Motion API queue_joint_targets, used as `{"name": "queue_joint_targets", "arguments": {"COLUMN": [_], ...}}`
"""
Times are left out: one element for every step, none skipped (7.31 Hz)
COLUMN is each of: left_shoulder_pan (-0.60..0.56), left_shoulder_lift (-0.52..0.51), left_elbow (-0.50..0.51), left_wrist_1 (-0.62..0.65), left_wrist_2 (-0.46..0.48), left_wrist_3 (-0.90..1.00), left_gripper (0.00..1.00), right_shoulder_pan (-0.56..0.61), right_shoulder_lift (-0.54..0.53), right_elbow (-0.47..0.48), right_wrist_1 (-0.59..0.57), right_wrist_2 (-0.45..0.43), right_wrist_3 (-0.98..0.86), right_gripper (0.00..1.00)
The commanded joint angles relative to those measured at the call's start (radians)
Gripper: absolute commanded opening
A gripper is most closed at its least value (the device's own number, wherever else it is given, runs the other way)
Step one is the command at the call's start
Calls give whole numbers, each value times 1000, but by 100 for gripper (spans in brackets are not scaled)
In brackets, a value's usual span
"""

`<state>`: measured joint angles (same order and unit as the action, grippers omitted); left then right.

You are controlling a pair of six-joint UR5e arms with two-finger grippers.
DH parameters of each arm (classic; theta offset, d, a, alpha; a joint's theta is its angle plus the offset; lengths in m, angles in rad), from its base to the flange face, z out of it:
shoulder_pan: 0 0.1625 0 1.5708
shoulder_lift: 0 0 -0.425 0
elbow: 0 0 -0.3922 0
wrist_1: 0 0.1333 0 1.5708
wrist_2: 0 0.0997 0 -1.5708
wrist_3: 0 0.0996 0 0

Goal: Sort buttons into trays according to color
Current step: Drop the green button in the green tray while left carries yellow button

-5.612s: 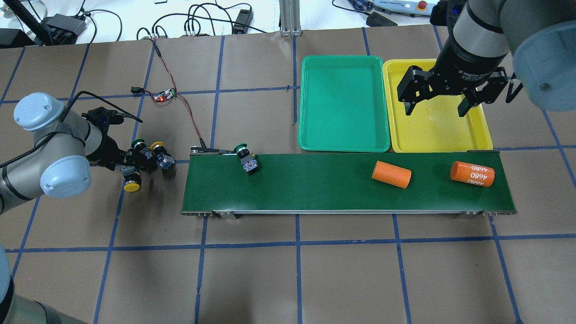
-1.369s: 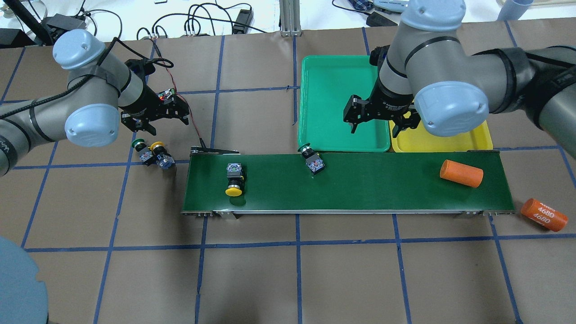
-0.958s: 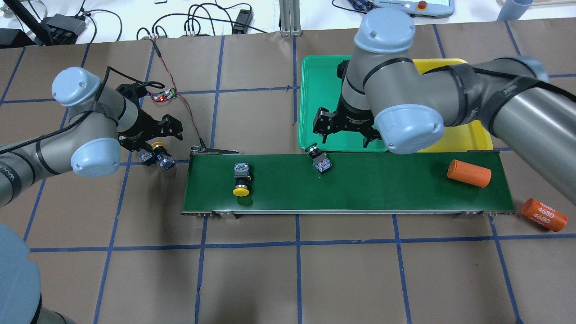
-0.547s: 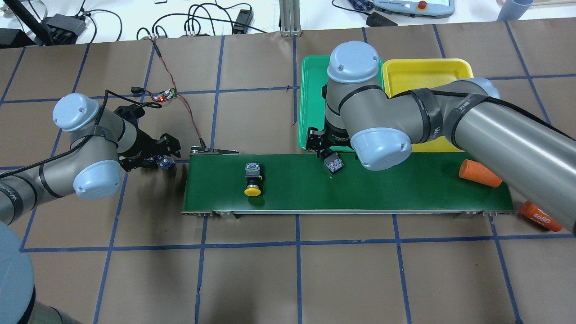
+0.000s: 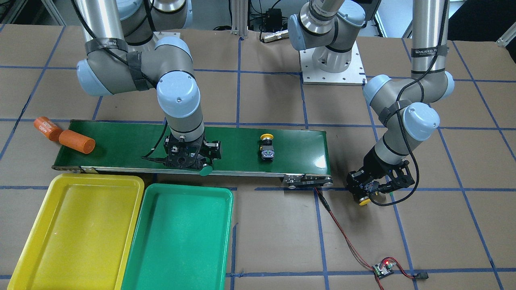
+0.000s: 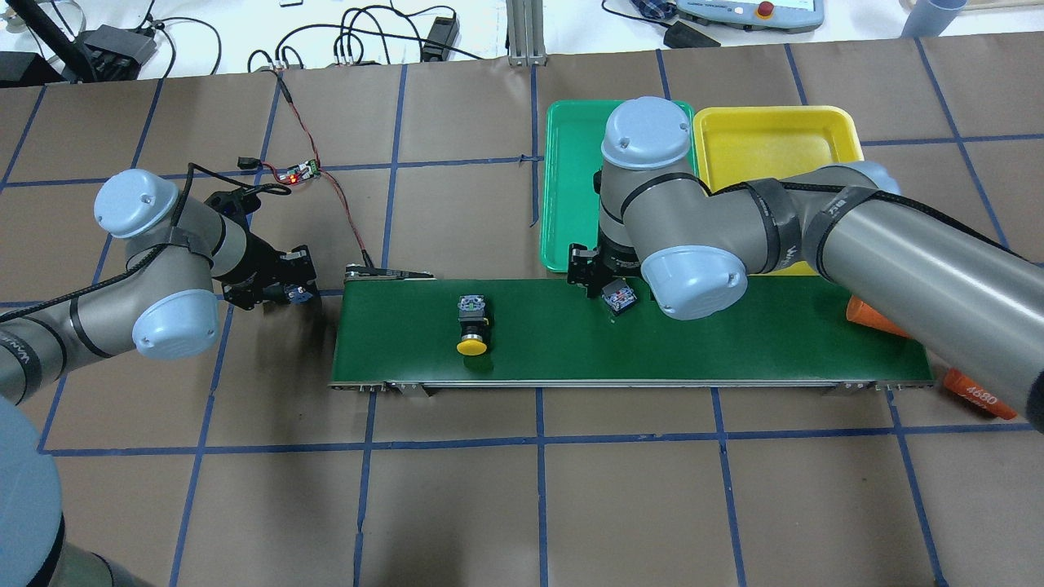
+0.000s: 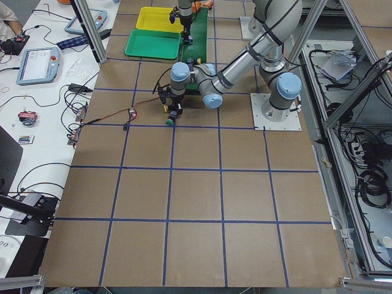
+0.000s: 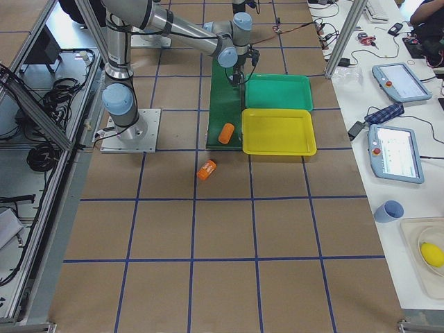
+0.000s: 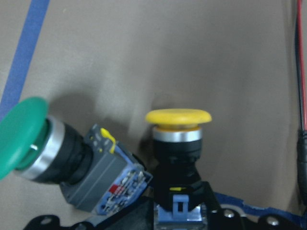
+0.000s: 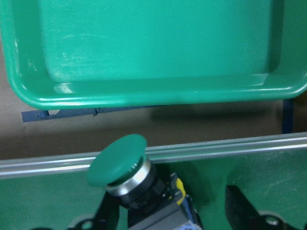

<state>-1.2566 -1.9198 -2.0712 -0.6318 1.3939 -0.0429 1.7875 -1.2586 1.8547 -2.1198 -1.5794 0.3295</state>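
Note:
My right gripper (image 6: 608, 287) is low over the conveyor belt (image 6: 734, 342), open around a green-capped button (image 10: 117, 160). A gap still shows beside the button's body. That button lies at the belt's edge, next to the green tray (image 6: 571, 179). The yellow tray (image 6: 775, 139) stands beside the green one. A yellow-capped button (image 6: 472, 326) lies free on the belt. Off the belt's left end, my left gripper (image 6: 279, 285) is shut on another yellow-capped button (image 9: 178, 120). A second green-capped button (image 9: 57, 158) lies touching it.
One orange cylinder (image 5: 76, 141) lies at the belt's far end. Another orange cylinder (image 5: 47, 128), printed 4680, lies on the table beyond it. A small circuit board (image 6: 298, 173) with a red wire runs to the belt's left end.
The belt carried both of its buttons and the orange cylinder rightward. My right gripper came down around the green-capped button. My left gripper dropped onto the yellow-capped button and closed.

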Motion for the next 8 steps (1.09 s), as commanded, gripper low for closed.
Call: {"name": "queue_joint_targets", "arguments": {"left_shoulder_pan": [-3,-6,-17,-23,-26,-43,-99,-180], "left_shoulder_lift": [7,37,74,140,207,272,318,343], "left_elbow": [20,23,25,19,10,0,2,-16], "left_wrist_1": [-6,-14,-50,-124,-222,-288,-311,-318], "left_wrist_2": [0,2,2,-62,-122,-177,-181,-178], "left_wrist_3": [-2,0,0,0,0,0,0,0], "left_gripper": [34,32,32,33,32,32,31,31], "right_shoulder_pan": [-13,-17,-22,-28,-49,-77,-83,-88], "right_shoulder_lift": [-5,-5,-13,-19,-4,43,100,158], "right_elbow": [-6,-8,-18,-67,-145,-198,-233,-273], "right_wrist_1": [1,0,-3,-3,-5,-8,-20,-49], "right_wrist_2": [4,4,1,-10,-23,-24,-21,-22], "right_wrist_3": [-4,-4,-3,-3,-4,-4,-4,-4], "right_gripper": [0,0,0,0,0,0,0,0]}}
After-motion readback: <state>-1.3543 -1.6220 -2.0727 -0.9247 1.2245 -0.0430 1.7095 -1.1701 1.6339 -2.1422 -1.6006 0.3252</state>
